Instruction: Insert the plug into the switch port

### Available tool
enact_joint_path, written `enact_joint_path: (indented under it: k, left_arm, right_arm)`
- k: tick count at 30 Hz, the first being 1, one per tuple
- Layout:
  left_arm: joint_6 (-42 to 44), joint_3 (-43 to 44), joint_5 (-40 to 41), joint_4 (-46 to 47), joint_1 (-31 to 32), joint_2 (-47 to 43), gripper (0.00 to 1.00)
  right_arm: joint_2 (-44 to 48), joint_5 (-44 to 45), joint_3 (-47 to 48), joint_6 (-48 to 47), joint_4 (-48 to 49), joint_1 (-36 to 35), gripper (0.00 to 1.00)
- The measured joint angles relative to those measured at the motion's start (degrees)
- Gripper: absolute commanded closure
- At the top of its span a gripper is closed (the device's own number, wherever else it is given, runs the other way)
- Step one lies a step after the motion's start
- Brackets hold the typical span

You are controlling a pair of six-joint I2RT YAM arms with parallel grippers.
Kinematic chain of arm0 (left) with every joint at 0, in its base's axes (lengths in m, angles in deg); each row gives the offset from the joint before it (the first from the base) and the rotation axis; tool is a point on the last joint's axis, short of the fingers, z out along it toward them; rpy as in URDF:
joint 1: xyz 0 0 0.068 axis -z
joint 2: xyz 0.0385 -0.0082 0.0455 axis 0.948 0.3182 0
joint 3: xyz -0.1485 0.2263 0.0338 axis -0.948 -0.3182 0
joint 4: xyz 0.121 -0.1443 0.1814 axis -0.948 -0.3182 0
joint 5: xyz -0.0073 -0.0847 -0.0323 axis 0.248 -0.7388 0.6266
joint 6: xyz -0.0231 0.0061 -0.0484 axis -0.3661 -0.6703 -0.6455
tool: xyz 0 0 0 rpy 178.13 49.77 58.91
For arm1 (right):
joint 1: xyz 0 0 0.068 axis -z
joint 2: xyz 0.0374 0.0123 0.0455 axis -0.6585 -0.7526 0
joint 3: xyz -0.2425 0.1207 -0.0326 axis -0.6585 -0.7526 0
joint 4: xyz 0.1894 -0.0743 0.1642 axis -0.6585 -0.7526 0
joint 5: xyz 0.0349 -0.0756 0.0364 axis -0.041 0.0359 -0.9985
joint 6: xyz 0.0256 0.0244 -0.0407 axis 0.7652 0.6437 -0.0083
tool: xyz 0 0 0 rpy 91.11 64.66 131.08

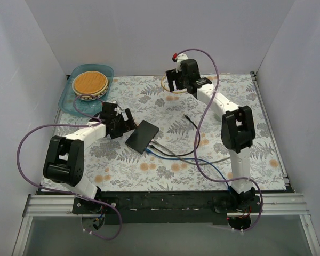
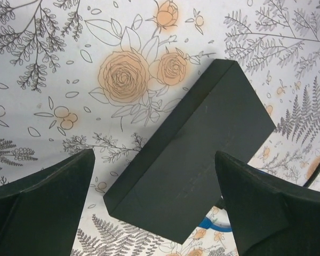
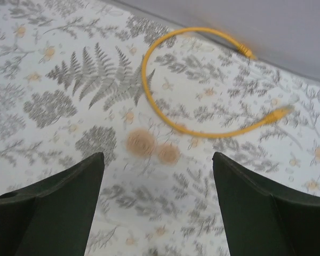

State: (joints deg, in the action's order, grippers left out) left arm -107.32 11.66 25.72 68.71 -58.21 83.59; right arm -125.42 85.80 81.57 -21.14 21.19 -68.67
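The switch [image 1: 142,135] lies flat on the flowery tabletop [image 1: 122,165], near the middle and a bit to the left. A blue cable [image 2: 210,224] and some dark ones are stuck in its near right edge. The left arm [image 1: 80,136] is just beside it. In the left wrist view its jaws are spread wide with nothing in them, one on each side of the black box. I cannot tell if they touch it. The right arm [image 1: 216,101] is well apart from the switch, at the back of the tabletop. Its jaws are wide apart too and hold nothing, and they hang over a yellow cable [image 3: 165,80] that lies in a loop. The plug [image 3: 280,113] at one end of that loop looks like the one to pick up, so I think grabbing it is the job right now. To do it well, the right jaws should line up with that end, go straight down, and pinch the plug by its sides so the tip pokes out in front. Pinching the bendy cable would let the plug wobble. The left jaws should squeeze the switch gently so it cannot slide when the plug is pushed in
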Motion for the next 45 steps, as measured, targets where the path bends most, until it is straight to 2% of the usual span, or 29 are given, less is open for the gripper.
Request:
enact_joint_path:
  k: [3,6,14,22,23,24,25,30,32,33,38,40,45]
  left_arm:
    - [0.22,-0.90,-0.83,0.28,0.00,-1.25,0.04]
    - [0.39,-1.29,-1.68,0.44,0.00,-1.36,0.03]
    - [0.59,-3.93,-3.32,1.51,0.00,-1.62,0.03]
    - [0.63,-4.79,-4.39,1.84,0.00,-1.92,0.03]
    - [0.63,-4.79,-4.52,1.84,0.00,-1.92,0.03]
    - [0.63,-4.79,-4.63,1.84,0.00,-1.92,0.03]
    - [0.63,-4.79,-4.74,1.84,0.00,-1.92,0.03]
    - [0.63,-4.79,-5.27,1.42,0.00,-2.71,0.03]
    - [0.63,-4.79,-5.62,1.22,0.00,-3.54,0.03]
    - [0.63,-4.79,-5.81,1.18,0.00,-4.04,0.03]
    - [0.63,-4.79,-6.56,0.70,0.00,-5.84,0.03]
    - [0.66,-4.79,-6.93,0.17,0.00,-6.82,0.03]
    - [0.61,-4.79,-7.39,-0.66,0.00,-9.68,0.02]
  right_arm:
    - [-10.19,0.50,13.07,-2.05,-2.91,1.79,0.13]
    - [-16.74,0.17,19.28,-3.96,-4.33,2.49,0.14]
    - [-23.63,-2.23,19.87,-6.62,-3.98,3.10,0.15]
    - [-29.38,-3.06,23.65,-9.25,0.44,3.10,0.18]
    - [-29.97,-3.08,24.22,-9.60,1.05,3.10,0.22]
    - [-30.45,-3.26,24.85,-9.99,1.44,3.10,0.33]
    - [-30.77,-3.30,25.81,-10.45,1.36,3.10,0.41]
    - [-33.48,-6.84,30.10,-12.68,-0.07,3.10,0.55]
    - [-33.66,-8.52,30.16,-13.62,-0.70,3.10,0.63]
    - [-33.66,-9.38,30.16,-14.16,-1.07,3.10,0.70]
    - [-33.66,-13.31,30.64,-16.61,-3.30,3.10,0.85]
    - [-33.66,-14.91,30.93,-17.27,-4.09,3.10,0.99]
    - [-33.57,-18.05,31.28,-18.60,-5.70,3.28,0.99]
